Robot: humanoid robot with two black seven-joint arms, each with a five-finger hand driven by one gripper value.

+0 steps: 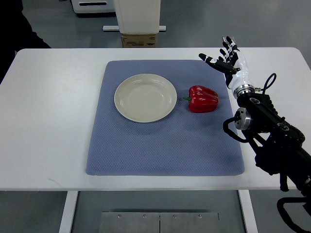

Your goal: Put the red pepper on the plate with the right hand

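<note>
Above the blue mat's far right corner, the right hand [225, 58] hovered with fingers spread, holding nothing; the glossy red bell pepper [203, 99] lay apart on the blue textured mat [165, 145], just beside the round cream plate [145, 97]; the white table [53, 121] stretched bare leftward.

We see a white worktop [53, 121] carrying a blue-grey mat [160, 150] laid flat across its middle.
</note>
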